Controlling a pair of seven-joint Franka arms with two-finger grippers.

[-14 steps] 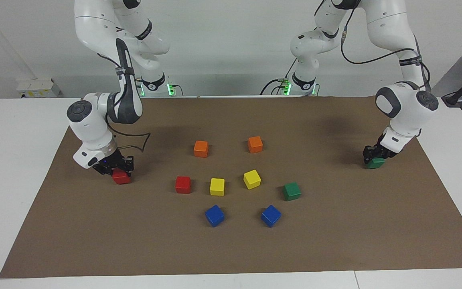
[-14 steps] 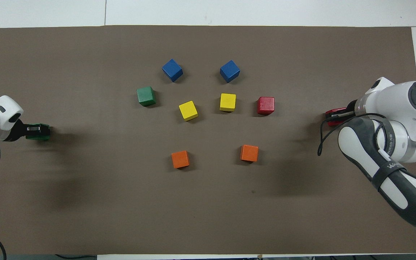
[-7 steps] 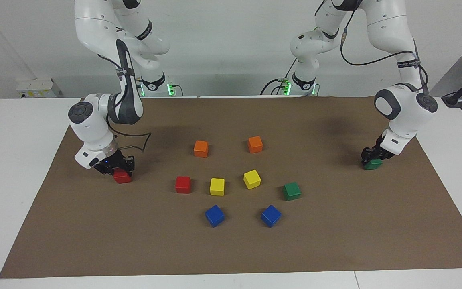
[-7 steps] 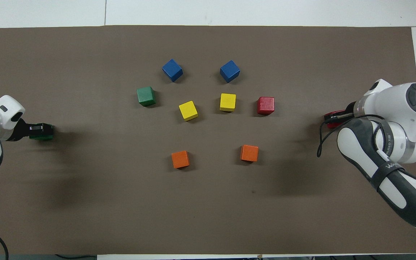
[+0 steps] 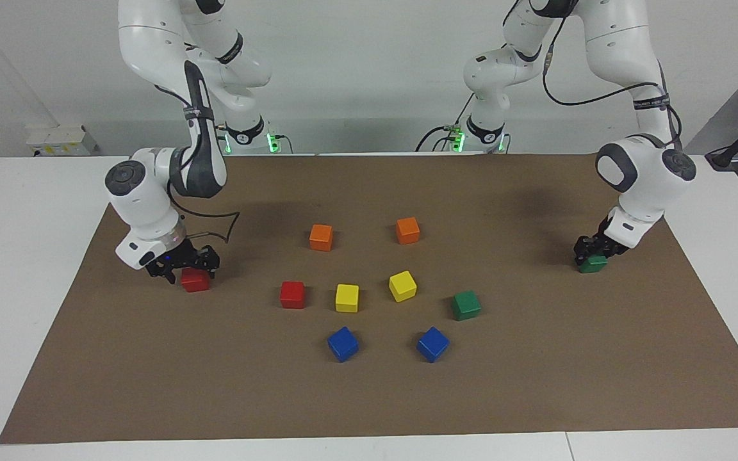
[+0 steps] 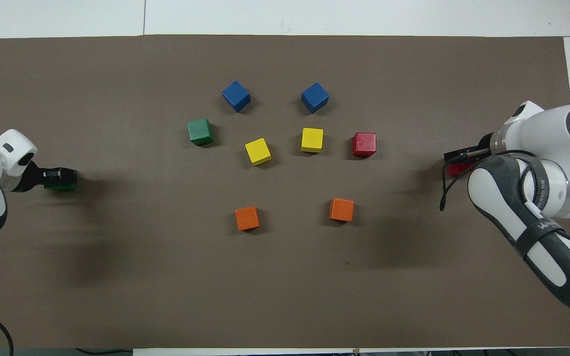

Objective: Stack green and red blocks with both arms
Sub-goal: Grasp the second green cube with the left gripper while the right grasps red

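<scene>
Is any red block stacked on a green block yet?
No: all four lie singly on the brown mat, one red block and one green block in the middle group.

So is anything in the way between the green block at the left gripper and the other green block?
Nothing visible: bare mat lies between the green block at the left gripper and the other green block.
</scene>
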